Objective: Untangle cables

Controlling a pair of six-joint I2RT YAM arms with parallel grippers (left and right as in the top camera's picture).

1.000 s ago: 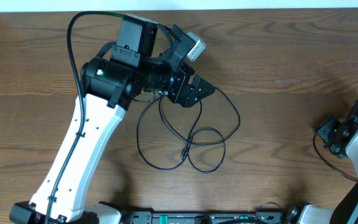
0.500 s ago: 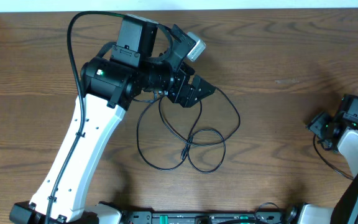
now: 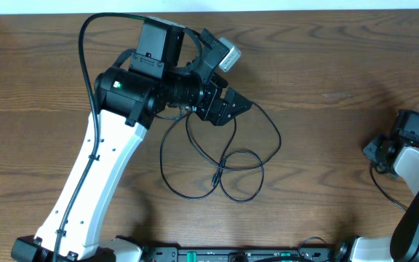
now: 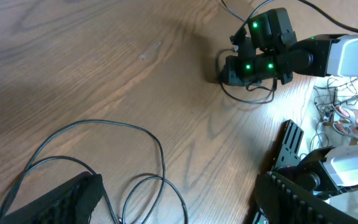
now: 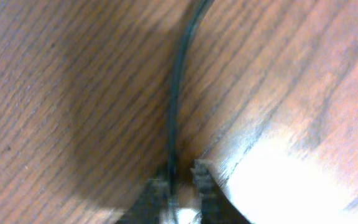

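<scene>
A thin black cable (image 3: 224, 166) lies in loose crossing loops at the middle of the table, with a small plug end (image 3: 215, 177) inside the loops. My left gripper (image 3: 233, 104) hovers over the upper part of these loops. Its jaws stand wide open around nothing, and the loops (image 4: 143, 186) lie on the table below them. At the far right, my right gripper (image 3: 370, 151) is down on the table. A second thin black cable (image 5: 178, 93) runs straight into its narrow jaws (image 5: 182, 180), which are nearly shut on it. The right wrist view is blurred.
The tabletop is brown wood. Its far edge (image 3: 304, 10) runs along the top of the overhead view. The left arm's white link (image 3: 97, 182) crosses the left half. A thin cable loop (image 4: 247, 98) lies under the right arm. Clutter and cords (image 4: 344, 106) sit beyond the right side.
My right gripper has shifted a little to the left, turned, and nearly closed on the thin cable at the right. The left arm and the middle loops have not moved.
</scene>
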